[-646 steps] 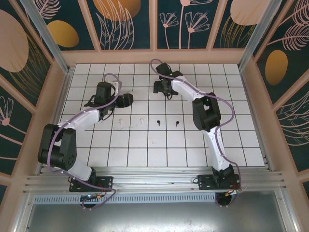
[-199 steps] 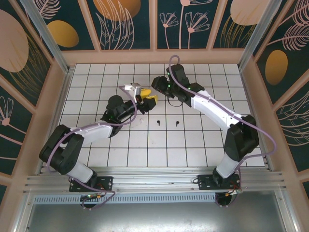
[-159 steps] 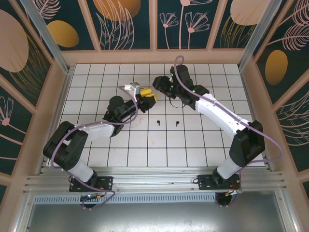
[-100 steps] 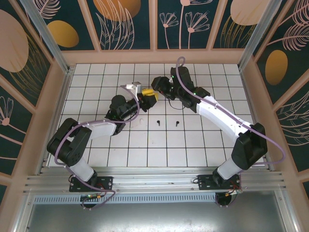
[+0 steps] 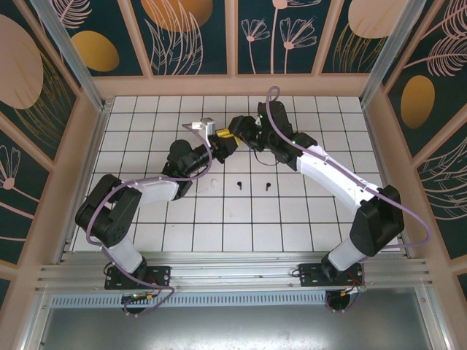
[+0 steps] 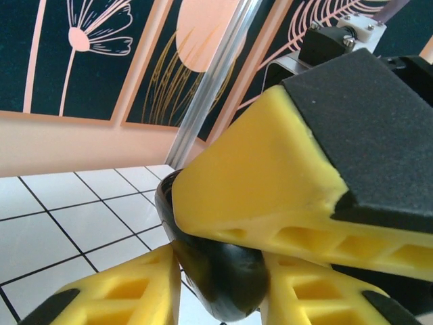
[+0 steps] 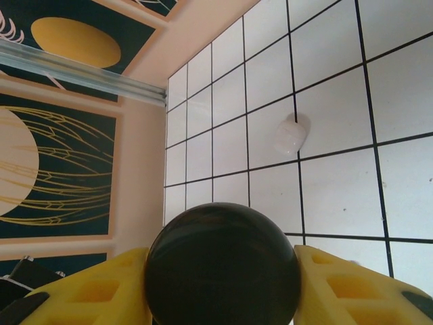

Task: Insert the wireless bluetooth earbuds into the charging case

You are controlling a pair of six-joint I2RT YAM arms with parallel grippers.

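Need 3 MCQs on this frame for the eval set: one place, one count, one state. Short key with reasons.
1. Where is the black case?
A. lifted off the tiles, in a gripper
B. lying flat on the floor
C. on the back wall ledge

2. How many earbuds lie in sight on the tiles in the top view?
A. one
B. three
C. six

3. The right gripper is:
A. wide open, empty
B. shut on one earbud
C. shut on the black case

Key:
1 A: the right wrist view shows it between yellow fingers, the tiles well beneath.
2 B: one white earbud and two black earbuds.
3 C: its fingers press both sides of the case.
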